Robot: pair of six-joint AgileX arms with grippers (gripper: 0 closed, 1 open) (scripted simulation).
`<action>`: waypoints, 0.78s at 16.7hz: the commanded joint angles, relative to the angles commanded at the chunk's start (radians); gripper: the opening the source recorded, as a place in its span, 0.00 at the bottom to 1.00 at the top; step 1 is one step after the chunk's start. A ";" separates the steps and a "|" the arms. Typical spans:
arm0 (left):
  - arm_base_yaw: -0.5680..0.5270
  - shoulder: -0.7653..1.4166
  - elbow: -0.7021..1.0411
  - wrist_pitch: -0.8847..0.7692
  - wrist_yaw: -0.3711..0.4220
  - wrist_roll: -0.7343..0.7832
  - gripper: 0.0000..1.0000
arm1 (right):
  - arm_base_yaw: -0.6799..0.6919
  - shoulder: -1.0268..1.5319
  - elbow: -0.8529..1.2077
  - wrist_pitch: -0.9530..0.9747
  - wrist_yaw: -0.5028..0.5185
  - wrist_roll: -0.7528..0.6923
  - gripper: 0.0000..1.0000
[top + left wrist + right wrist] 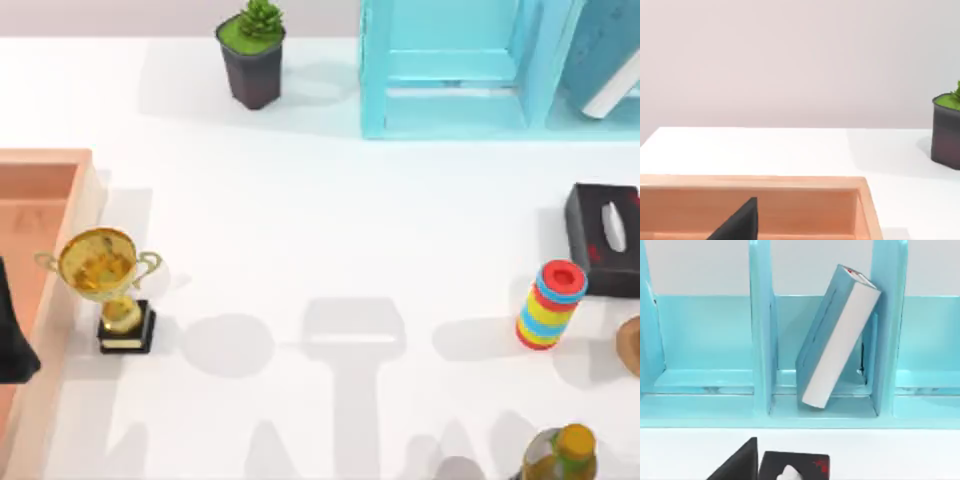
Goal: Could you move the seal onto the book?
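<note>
I had the left gripper (740, 222) over the wooden tray (45, 200) at the table's left side, and I could not tell whether it was apart or together. The right gripper (740, 462) faced the light-blue shelf (760, 340), just above the black tissue box (600, 235); I could not tell its state either. The teal book (837, 337) leaned tilted inside a shelf compartment at the table's far right, its white page edges towards the camera. The seal (632, 345), as best I could judge, was the brown rounded thing cut off at the right edge, just beside the stack of coloured rings (550, 305), well apart from the book. A gold trophy (105, 275) stood beside the tray, and a potted plant (252, 55) stood left of the shelf.
</note>
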 joint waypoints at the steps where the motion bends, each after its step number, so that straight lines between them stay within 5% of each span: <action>1: 0.000 0.000 0.000 0.000 0.000 0.000 1.00 | 0.000 0.000 0.000 0.000 0.000 0.000 1.00; 6: 0.000 0.000 0.000 0.000 0.000 0.000 1.00 | -0.006 0.089 0.056 0.092 -0.018 0.018 1.00; 13: 0.000 0.000 0.000 0.000 0.000 0.000 1.00 | -0.042 0.567 0.301 0.496 -0.077 0.091 1.00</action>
